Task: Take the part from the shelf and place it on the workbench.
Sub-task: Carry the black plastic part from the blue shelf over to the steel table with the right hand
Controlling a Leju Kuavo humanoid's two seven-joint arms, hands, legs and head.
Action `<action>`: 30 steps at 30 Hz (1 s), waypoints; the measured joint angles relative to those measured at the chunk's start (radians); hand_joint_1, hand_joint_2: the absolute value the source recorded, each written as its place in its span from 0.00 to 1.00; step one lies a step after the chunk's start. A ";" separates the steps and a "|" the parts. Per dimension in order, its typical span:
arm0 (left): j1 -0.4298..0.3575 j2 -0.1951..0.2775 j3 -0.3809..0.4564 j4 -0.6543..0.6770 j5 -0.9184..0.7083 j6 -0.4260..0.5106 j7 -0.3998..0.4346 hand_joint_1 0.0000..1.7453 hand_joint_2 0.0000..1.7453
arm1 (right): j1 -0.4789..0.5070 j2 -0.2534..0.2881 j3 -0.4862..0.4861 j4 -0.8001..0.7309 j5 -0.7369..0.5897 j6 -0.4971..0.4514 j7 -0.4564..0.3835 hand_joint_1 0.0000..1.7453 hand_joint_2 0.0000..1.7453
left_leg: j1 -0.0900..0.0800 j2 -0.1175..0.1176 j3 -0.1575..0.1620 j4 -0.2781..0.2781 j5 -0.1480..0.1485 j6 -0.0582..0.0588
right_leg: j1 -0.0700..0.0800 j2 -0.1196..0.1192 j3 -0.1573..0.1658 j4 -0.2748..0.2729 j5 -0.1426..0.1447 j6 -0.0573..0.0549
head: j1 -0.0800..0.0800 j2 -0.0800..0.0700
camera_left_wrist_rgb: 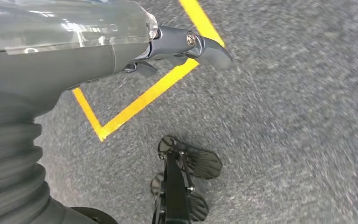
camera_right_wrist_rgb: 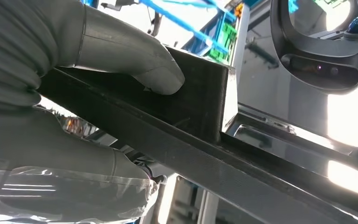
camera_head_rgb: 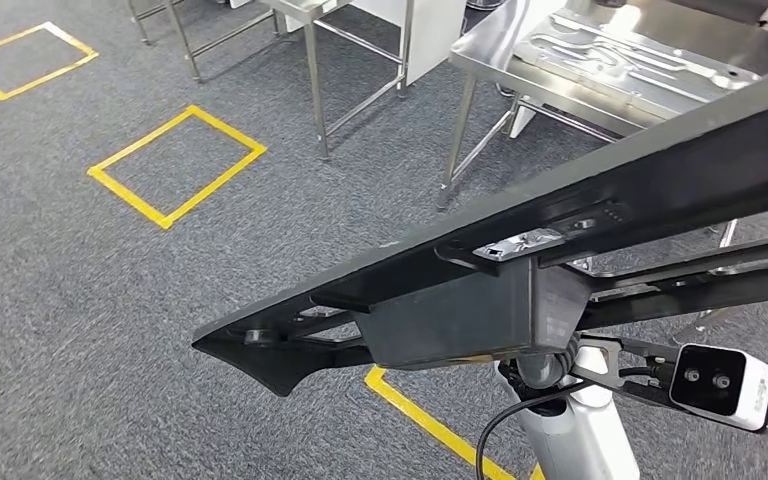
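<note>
The part (camera_head_rgb: 560,260), a long black frame piece, ran slantwise across the head view above grey carpet (camera_head_rgb: 80,300) marked with yellow tape squares (camera_head_rgb: 176,166). Beyond its far end stood the steel workbench (camera_head_rgb: 490,50), with a grey moulded panel (camera_head_rgb: 630,65) lying on its top; other metal table legs (camera_head_rgb: 315,90) stood near.

In the left wrist view, the left hand (camera_left_wrist_rgb: 168,51) hung over the carpet, fingers loosely apart, holding nothing.

In the right wrist view, the right hand (camera_right_wrist_rgb: 88,93) gripped the part (camera_right_wrist_rgb: 191,121), its thumb (camera_right_wrist_rgb: 135,58) pressed on a block-shaped section.
</note>
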 joint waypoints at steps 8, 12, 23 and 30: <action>-0.004 0.005 0.001 0.000 -0.001 -0.011 -0.008 0.00 1.00 | 0.002 0.005 -0.006 -0.004 -0.003 0.003 0.000 1.00 1.00 | 0.005 -0.067 -0.076 0.191 -0.113 -0.034 | -0.007 0.073 0.018 -0.043 0.017 -0.034 | 0.000 0.000; 0.001 0.006 0.001 0.000 0.000 -0.016 -0.011 0.00 1.00 | 0.007 0.006 -0.008 -0.004 -0.003 0.008 0.000 1.00 1.00 | 0.006 -0.082 -0.117 0.243 -0.086 -0.036 | -0.007 0.128 0.018 -0.034 0.013 -0.033 | 0.000 0.000; -0.009 -0.003 0.003 0.000 0.009 -0.014 -0.018 0.00 1.00 | 0.008 0.008 -0.030 -0.001 -0.002 0.021 0.000 1.00 1.00 | 0.010 -0.086 -0.011 -0.004 0.014 0.014 | -0.010 0.088 -0.071 0.126 -0.069 0.019 | 0.000 0.000; -0.006 -0.005 0.004 0.000 0.009 -0.016 -0.019 0.00 1.00 | 0.019 0.008 -0.033 0.000 0.001 0.021 0.000 1.00 1.00 | 0.005 -0.003 0.001 -0.003 0.000 0.004 | -0.008 0.010 -0.040 0.059 -0.003 0.011 | 0.000 0.000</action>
